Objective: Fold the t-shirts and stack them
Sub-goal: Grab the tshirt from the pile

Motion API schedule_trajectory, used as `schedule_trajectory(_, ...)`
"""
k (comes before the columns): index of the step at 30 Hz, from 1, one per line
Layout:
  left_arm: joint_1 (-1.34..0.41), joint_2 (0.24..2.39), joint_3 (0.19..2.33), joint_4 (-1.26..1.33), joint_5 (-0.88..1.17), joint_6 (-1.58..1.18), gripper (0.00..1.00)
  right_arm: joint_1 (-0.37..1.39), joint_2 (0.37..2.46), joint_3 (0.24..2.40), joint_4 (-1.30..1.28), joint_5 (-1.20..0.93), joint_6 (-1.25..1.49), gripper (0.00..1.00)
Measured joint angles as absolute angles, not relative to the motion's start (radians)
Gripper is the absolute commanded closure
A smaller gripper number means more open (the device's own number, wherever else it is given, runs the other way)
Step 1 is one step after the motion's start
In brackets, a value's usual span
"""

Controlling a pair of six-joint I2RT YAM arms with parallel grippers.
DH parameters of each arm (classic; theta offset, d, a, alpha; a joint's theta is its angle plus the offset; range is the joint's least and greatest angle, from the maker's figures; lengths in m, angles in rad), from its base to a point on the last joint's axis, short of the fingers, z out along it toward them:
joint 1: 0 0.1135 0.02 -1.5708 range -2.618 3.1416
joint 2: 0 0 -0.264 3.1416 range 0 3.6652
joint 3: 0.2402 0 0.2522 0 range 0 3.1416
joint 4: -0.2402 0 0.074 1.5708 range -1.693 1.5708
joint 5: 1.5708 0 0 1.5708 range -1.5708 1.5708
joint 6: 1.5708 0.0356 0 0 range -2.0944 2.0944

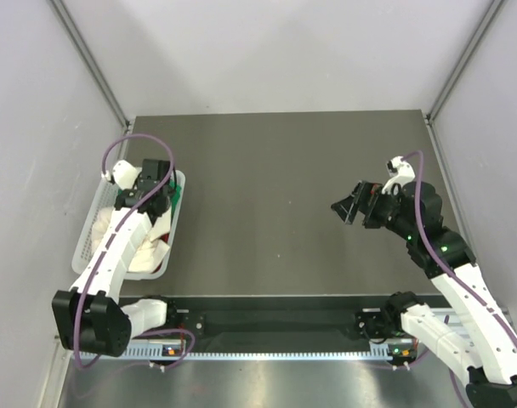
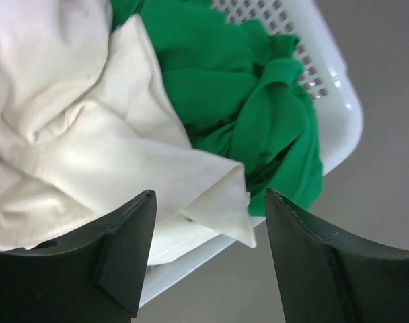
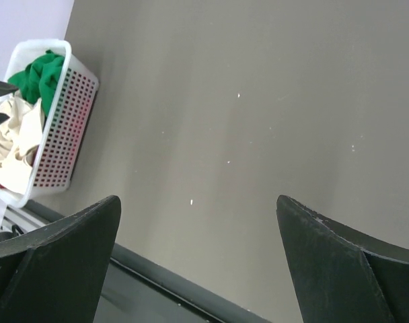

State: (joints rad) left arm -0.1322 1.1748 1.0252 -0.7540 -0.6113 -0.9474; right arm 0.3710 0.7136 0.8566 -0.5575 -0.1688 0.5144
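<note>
At the near edge of the dark grey matte desk (image 1: 275,170), the 2 white arms are bolted side by side. The left arm reaches forward over the white plastic mesh basket (image 2: 339,94), which stands at the desk's left edge, its long side running from near to far.

The basket holds all 3 t-shirts, crumpled and unfolded. The cream-white cloth t-shirt (image 2: 90,134) fills the nearer part of the basket, bunched in soft folds, and 1 of its corners lies inside the rim. The green cloth t-shirt (image 2: 245,87) lies against it at the far end, heaped up and staying inside the same rim. The red cloth t-shirt (image 3: 60,145) shows as a dark red patch inside the rim and as a red tint through the holes of the basket's side wall, low down under the cream one.

The left hand (image 2: 210,202) hangs above the basket at the seam where cream meets green. Its 2 black fingers (image 2: 124,256) stand wide apart, and the cream corner lies in the gap below them; nothing is clamped.

The right hand (image 3: 198,202) is well apart from the basket, raised over the right half of the desk and turned towards the left. Its fingers also stand wide, with only bare desk between them. Pale walls enclose the desk beyond its far edge.
</note>
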Motion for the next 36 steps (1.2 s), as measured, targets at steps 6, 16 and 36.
schedule_trajectory(6, -0.109, 1.187, 0.931, -0.803, -0.645, -1.107, 0.35, 0.371, 0.714, 0.857, -0.570, -0.176, 0.499, 0.00)
schedule_trajectory(16, 0.109, 1.182, 0.793, -0.773, -0.556, -1.203, 1.00, 0.371, 0.699, 0.857, -0.576, -0.187, 0.498, 0.00)
schedule_trajectory(36, 0.141, 1.020, 1.139, -0.709, -0.265, -0.759, 1.00, 0.371, 0.684, 0.857, -0.598, -0.197, 0.518, 0.00)
